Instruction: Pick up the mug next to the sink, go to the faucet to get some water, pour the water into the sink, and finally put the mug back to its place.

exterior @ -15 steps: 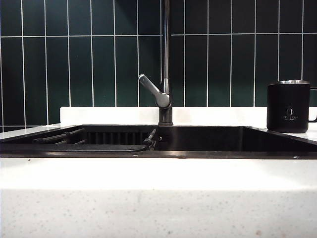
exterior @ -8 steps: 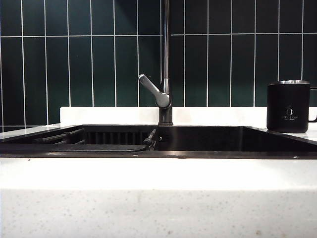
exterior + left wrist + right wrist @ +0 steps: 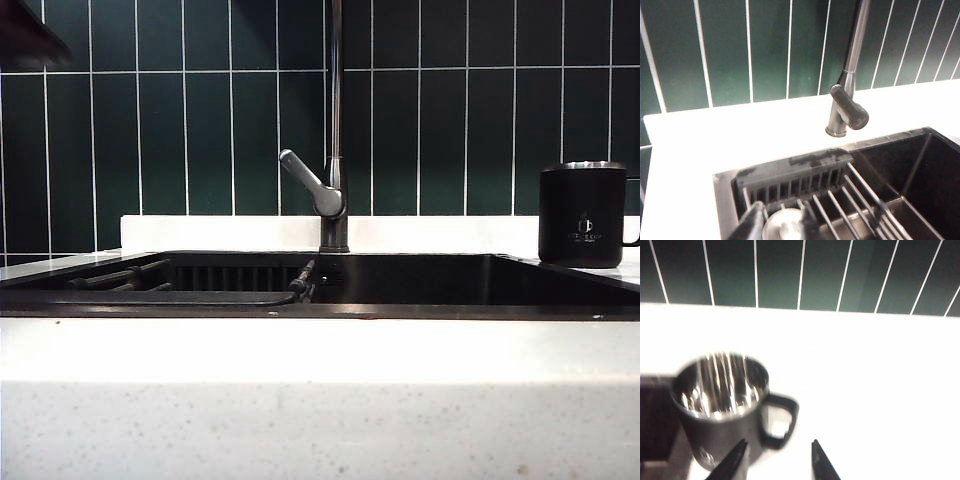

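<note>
1. Standing upright on the white counter (image 3: 320, 350) just right of the sink (image 3: 450, 285), the mug (image 3: 582, 215) is cut off at its handle by the exterior view's edge.
2. Right gripper (image 3: 776, 460) hovers above the mug's handle, fingers apart, empty.
3. Left gripper (image 3: 752, 227) is mostly out of frame over the sink's rack; it is partly open.
4. Faucet (image 3: 335, 130) stands unchanged; a dark shape has newly entered the exterior view's upper-left corner.

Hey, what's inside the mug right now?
The mug shows only shiny bare metal walls from the right wrist view; its bottom is blurred, so water can't be ruled out.
</note>
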Available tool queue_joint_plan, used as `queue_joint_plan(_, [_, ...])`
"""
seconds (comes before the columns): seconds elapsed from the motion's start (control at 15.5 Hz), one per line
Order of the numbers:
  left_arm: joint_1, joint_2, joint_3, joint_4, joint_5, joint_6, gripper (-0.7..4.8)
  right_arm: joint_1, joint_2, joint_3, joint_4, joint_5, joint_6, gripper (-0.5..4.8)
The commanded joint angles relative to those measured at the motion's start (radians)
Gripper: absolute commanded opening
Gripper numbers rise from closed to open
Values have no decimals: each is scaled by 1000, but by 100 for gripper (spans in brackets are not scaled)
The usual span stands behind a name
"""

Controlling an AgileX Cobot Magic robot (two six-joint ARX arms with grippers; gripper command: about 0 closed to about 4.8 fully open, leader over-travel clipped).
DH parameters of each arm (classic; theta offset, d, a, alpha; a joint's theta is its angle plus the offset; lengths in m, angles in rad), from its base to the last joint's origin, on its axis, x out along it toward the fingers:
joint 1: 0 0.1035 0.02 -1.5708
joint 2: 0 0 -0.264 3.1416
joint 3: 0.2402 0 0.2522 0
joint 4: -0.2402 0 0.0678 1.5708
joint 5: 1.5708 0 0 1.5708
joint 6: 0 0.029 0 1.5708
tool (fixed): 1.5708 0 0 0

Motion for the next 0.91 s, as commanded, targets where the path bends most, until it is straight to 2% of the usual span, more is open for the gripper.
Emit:
queue_joint_plan(0.06, [-25, 164, 97, 65, 41, 8, 94, 2, 91, 5, 17, 3, 4, 173])
queue_joint_plan(0.26, [-67, 276, 158, 68, 40, 53, 94, 6, 147, 5, 46, 2, 11, 209])
queue_joint_plan(0.39, [-83, 344, 181, 93, 41, 93, 94, 6, 187, 5, 77, 3, 12, 212])
queue_joint_plan(0.58, [-94, 442, 191, 182, 38, 93, 94, 6, 235, 6, 42, -10, 146, 212])
queue_joint_plan(0.65, [-94, 461, 192, 198, 37, 93, 94, 6, 231, 8, -5, -49, 178, 212])
queue_joint_plan(0.71, [-94, 462, 192, 194, 36, 93, 94, 6, 230, 13, -27, -86, 190, 212])
queue_joint_plan(0.91, [-94, 461, 192, 193, 32, 103, 94, 8, 232, 18, -14, -84, 187, 212])
